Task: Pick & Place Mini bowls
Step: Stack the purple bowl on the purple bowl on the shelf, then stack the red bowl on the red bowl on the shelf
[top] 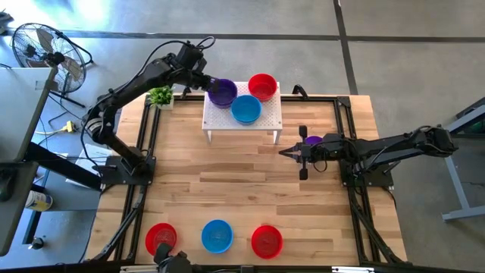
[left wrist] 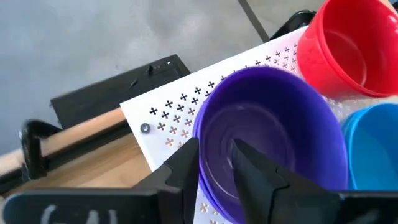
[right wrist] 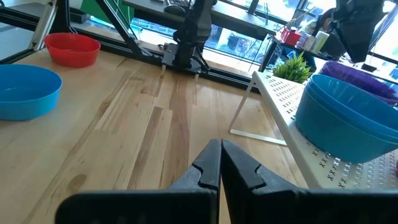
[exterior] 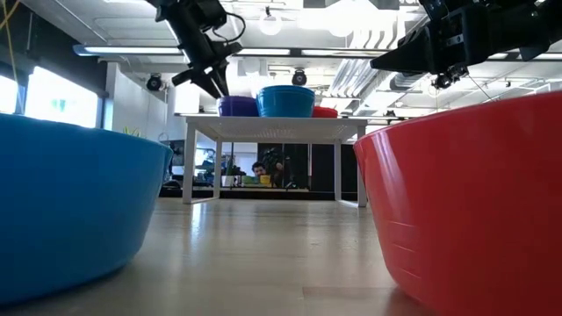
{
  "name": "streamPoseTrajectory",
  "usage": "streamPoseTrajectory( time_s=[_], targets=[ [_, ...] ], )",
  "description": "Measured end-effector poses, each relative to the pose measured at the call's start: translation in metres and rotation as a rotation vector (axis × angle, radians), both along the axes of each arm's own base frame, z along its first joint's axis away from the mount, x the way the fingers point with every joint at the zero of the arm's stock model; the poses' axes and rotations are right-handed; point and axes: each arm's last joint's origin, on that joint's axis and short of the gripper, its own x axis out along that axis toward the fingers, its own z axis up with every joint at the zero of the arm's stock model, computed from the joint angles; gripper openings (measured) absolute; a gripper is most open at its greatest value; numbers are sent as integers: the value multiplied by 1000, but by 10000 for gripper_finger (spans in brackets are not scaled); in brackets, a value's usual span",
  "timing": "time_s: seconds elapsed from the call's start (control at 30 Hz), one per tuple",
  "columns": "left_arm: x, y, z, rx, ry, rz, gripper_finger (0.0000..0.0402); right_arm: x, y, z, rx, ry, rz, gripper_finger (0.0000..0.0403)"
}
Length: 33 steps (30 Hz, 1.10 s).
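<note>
A white perforated stand (top: pixel 267 120) at the far middle carries a purple bowl (top: pixel 223 94), a blue bowl (top: pixel 246 110) and a red bowl (top: pixel 262 86). My left gripper (top: pixel 207 84) is at the purple bowl's left rim and slightly open, also seen in the left wrist view (left wrist: pixel 214 155). My right gripper (top: pixel 282 153) is shut and empty, above the table right of the stand. Another purple bowl (top: pixel 313 140) sits on the table beside my right arm. Two red bowls (top: pixel 161 237) (top: pixel 266 240) and a blue bowl (top: pixel 217 236) rest at the near edge. My left gripper is at the purple bowl's rim (left wrist: pixel 204 163) on the side away from the blue bowl. One finger (left wrist: pixel 252 171) is inside the bowl and one (left wrist: pixel 180 171) outside. The fingers slant down from the table's left. The bowl stands upright with its bottom on the stand.
A small green plant (top: pixel 161 95) stands at the far left, next to the stand. A black frame (top: pixel 345 106) runs around the table top. There is open wood between the stand and the near row of bowls. A person (exterior: pixel 259 168) shows far behind the table.
</note>
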Motion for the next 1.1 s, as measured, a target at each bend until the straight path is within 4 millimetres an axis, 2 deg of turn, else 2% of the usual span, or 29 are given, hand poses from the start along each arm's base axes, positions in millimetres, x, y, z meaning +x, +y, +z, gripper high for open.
streamPoseTrajectory(
  time_s=[0.2,0.33,0.43,0.5,0.67,0.8,0.97,1.1],
  targets=[
    [-11,-15,14,115,74,-89,89,0,0,0,0,2,0,0],
    [-10,-37,5,213,119,-123,56,0,0,-2,18,21,-3,0],
    [-16,-58,-4,318,58,-178,18,-1,0,-3,25,32,-5,0],
    [-21,-71,-17,363,7,-210,5,-1,0,-3,26,32,-5,0],
    [-34,-107,-45,502,-167,-336,13,-1,0,-3,50,32,-11,0],
    [-46,-129,-79,596,-253,-400,6,-1,0,-5,110,40,-68,3],
    [-58,-149,-125,663,-344,-459,2,-1,6,-1,79,95,-184,24],
    [-65,-158,-151,703,-376,-495,2,-1,21,6,79,107,-162,50]
  ],
)
